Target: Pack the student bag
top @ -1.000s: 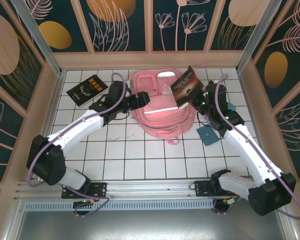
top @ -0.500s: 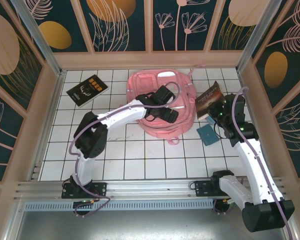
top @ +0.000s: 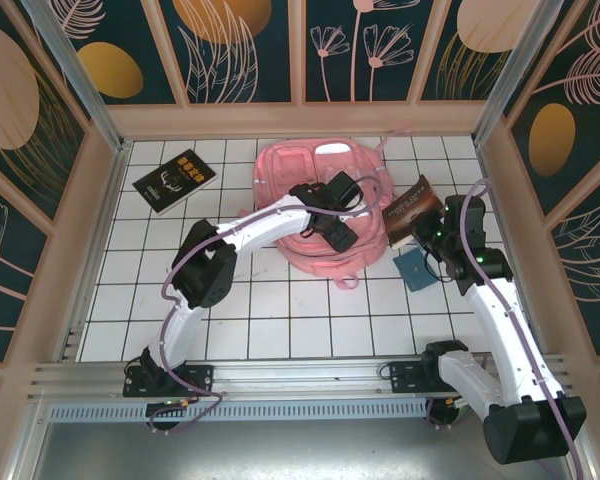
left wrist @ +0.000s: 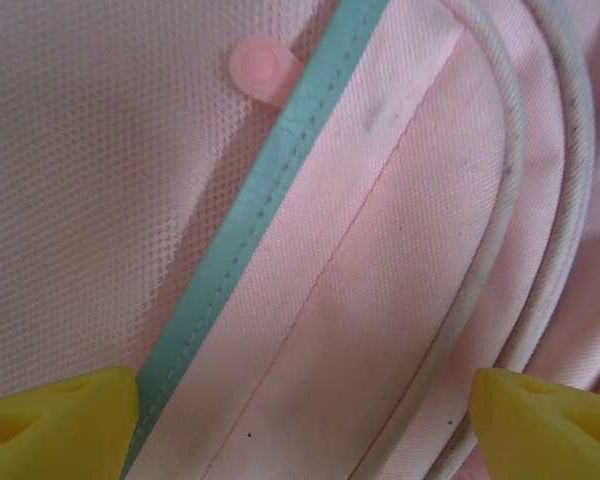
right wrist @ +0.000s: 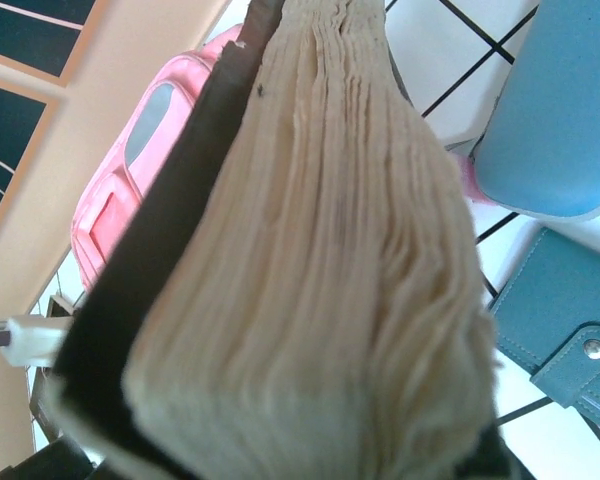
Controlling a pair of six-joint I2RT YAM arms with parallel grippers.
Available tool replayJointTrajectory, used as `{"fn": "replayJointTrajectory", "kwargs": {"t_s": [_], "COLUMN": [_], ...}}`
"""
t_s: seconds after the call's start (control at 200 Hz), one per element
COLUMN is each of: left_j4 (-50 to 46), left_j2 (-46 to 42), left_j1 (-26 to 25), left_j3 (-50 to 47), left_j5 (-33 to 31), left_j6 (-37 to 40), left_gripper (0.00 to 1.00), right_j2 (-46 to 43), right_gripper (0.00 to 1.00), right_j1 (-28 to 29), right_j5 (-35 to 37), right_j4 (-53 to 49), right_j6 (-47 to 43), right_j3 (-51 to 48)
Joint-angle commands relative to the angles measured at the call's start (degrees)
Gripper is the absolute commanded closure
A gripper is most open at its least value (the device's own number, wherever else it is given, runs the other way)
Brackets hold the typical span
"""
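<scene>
- The left gripper has its yellow fingertips spread wide apart with nothing between them. They hang close over the large pink fabric backpack.
- Just under those jaws run a teal trim strip, mesh with a small round pink snap, and white piping.
- From above, the left gripper sits over the middle of the backpack, which lies flat at the far centre of the white tiled table.
- The right gripper is clamped on a thick dark-covered book. It holds the book tilted, just beside the backpack's right edge.
- Below the book lie a teal snap wallet and a light-blue pencil case.
- A black book with gold print lies well apart at the far left.
</scene>
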Motion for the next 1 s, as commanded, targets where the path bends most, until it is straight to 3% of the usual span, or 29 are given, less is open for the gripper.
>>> {"fn": "replayJointTrajectory", "kwargs": {"t_s": [0.0,0.07,0.485,0.656,0.761,0.881,0.996], "left_j4": [-4.6,-4.2,-4.6,-6.2,-6.2,-5.6,-5.0], "left_j2": [1.6,1.7,5.0,4.6,4.7,5.5,5.2], "left_j1": [-0.4,-0.4,-0.4,-0.6,-0.6,-0.6,-0.6], "left_j3": [2.4,2.4,7.4,7.2,6.8,7.5,8.6], "left_j5": [1.9,2.3,-9.8,-8.0,-9.4,-12.6,-13.2], "left_j6": [5.5,6.2,7.6,11.0,12.3,12.4,10.8], "left_gripper": [0.14,0.14,0.23,0.12,0.12,0.22,0.42], "right_j2": [-1.4,-1.5,-1.8,-3.0,-3.3,-3.5,-4.0], "right_gripper": [0.94,0.94,0.94,0.94,0.94,0.94,0.94], "right_j1": [-0.5,-0.5,-0.7,-0.6,-0.6,-0.6,-0.6], "right_j5": [-1.0,-1.0,-0.6,0.3,0.7,0.7,1.0], "right_j4": [4.0,4.0,3.2,2.2,1.6,1.2,0.7], "right_j6": [0.9,1.1,1.8,1.9,1.8,1.7,1.7], "right_j3": [-0.2,-0.3,0.0,0.8,1.3,1.6,1.8]}}
